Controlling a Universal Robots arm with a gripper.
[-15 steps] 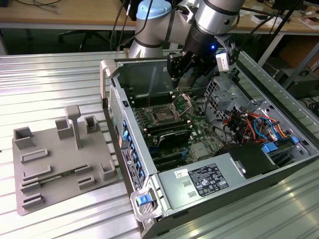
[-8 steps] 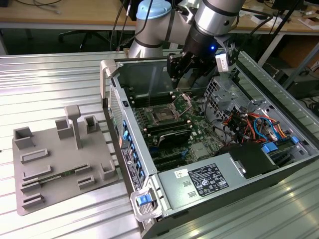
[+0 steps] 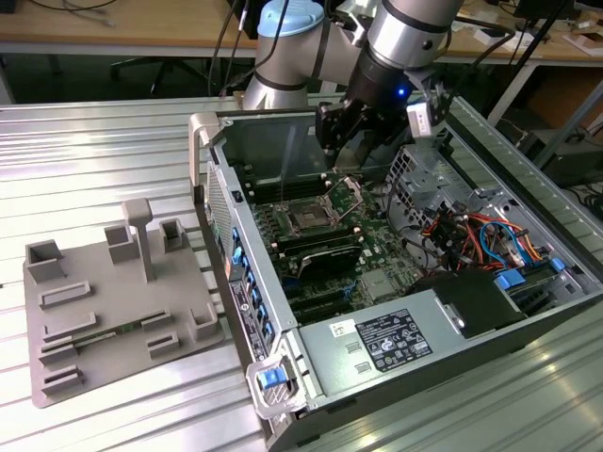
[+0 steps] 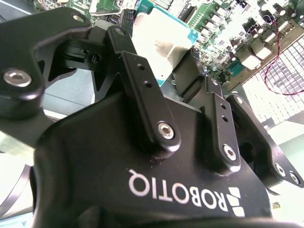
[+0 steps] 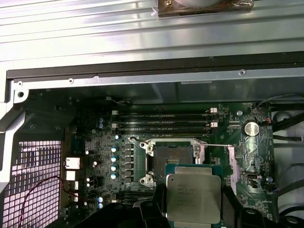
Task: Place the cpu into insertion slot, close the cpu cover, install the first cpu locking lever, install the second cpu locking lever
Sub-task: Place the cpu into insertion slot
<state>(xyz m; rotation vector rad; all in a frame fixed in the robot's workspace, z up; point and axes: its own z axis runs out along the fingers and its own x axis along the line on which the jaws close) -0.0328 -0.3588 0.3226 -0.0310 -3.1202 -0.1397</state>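
The cpu [image 5: 194, 197] is clamped by its edges in the gripper [image 3: 350, 151] and held flat near the uncovered insertion slot [image 5: 172, 154], seemingly for alignment.

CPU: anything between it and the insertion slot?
Nothing visible. The gripper holds the cpu near the insertion slot, whose dark centre lies bare. In the exterior view, the cpu cover stands swung up off it.
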